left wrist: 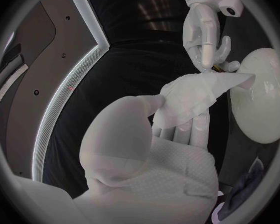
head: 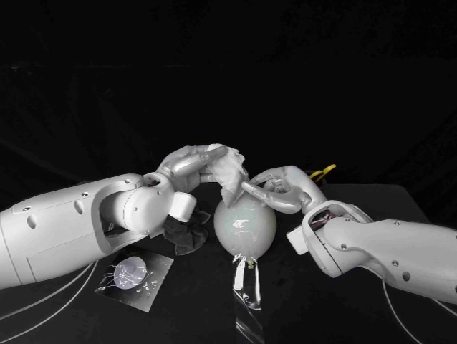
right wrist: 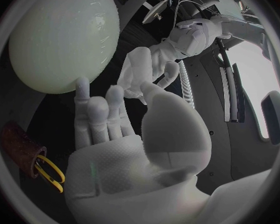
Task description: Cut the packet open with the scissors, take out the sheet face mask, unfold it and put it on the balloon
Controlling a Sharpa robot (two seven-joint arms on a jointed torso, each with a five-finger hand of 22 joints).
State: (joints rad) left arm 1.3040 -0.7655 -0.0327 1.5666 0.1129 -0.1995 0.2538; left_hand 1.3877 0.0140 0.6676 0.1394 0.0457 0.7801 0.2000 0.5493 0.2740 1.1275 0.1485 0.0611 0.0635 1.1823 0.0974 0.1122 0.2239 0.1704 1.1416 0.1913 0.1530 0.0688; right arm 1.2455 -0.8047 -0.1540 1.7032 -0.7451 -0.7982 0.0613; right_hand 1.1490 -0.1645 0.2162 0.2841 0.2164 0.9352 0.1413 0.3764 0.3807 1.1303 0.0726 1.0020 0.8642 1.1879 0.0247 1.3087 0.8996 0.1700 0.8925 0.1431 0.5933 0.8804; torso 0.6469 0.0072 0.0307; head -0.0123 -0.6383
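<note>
Above balloon (head: 245, 226), left hand (head: 188, 165) holding mask (head: 226, 167)

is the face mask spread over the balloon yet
No, the face mask hangs bunched up in the fingers of the left hand above the balloon, not laid over it.

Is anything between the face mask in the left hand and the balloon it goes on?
Nothing visible. The mask hangs from the left hand just above the balloon; the right hand sits beside it.
</note>
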